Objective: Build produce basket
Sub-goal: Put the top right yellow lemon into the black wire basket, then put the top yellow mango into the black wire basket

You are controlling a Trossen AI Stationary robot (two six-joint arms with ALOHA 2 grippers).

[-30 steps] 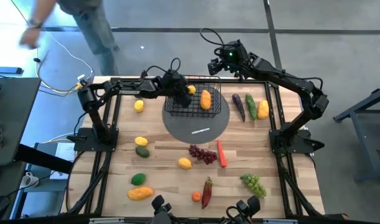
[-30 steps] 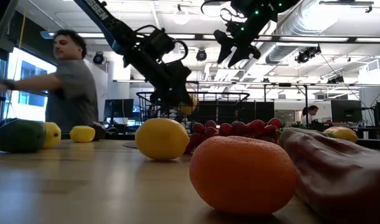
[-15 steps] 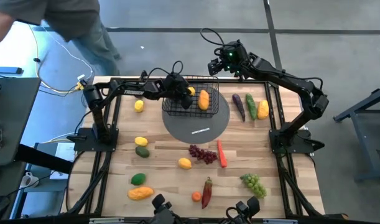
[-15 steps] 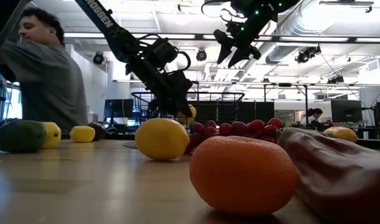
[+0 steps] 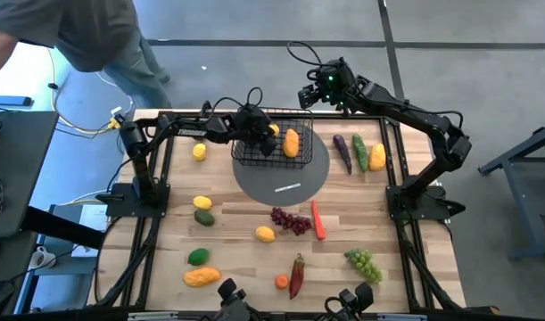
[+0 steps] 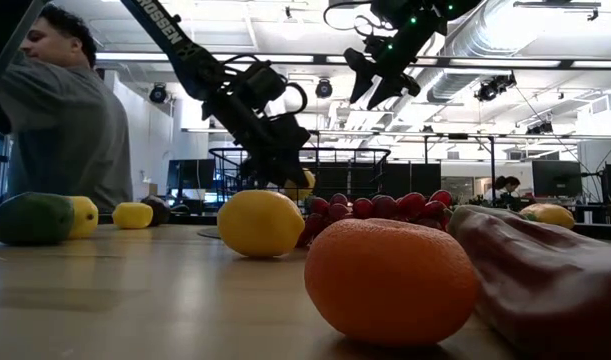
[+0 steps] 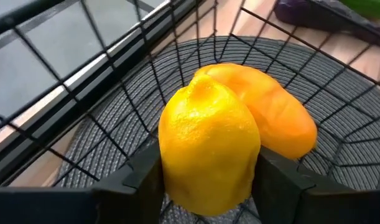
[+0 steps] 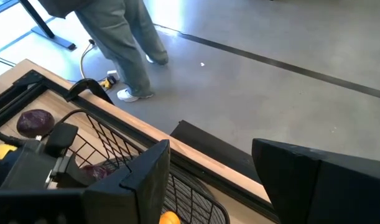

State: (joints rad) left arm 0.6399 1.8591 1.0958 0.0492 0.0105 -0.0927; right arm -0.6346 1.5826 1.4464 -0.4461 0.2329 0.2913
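The black wire basket (image 5: pixel 279 143) stands on a round grey mat (image 5: pixel 281 176) at the table's far middle. An orange mango (image 5: pixel 293 143) lies inside it, also seen in the left wrist view (image 7: pixel 273 118). My left gripper (image 5: pixel 265 134) reaches into the basket's left part, shut on a yellow lemon (image 7: pixel 208 146). In the low view the lemon (image 6: pixel 301 186) sits between the basket's walls (image 6: pixel 355 172). My right gripper (image 5: pixel 311 92) hangs open high above the basket's far right corner (image 6: pixel 370 78), touching nothing. Other produce lies scattered on the table. My left gripper pinches the lemon's two opposite sides (image 7: pixel 168 171) between its fingers (image 7: pixel 140 177), with the lemon's pointed end facing away from the wrist. The fingers slant down from the table's left into the basket. Whether the lemon touches the basket's floor, I cannot tell.
Right of the basket lie an eggplant (image 5: pixel 342 152), a cucumber (image 5: pixel 360 152) and a yellow fruit (image 5: pixel 376 157). Lemons (image 5: pixel 199 152), purple grapes (image 5: pixel 292 220), a carrot (image 5: pixel 317 220), a red pepper (image 5: pixel 297 275) and green grapes (image 5: pixel 364 263) fill the near half. A person (image 5: pixel 85 36) stands beyond the far left corner.
My left gripper has sunk with the lemon, from the height of the basket's rim down between its walls, still shut on it. The person beyond the table has moved along its far left side.
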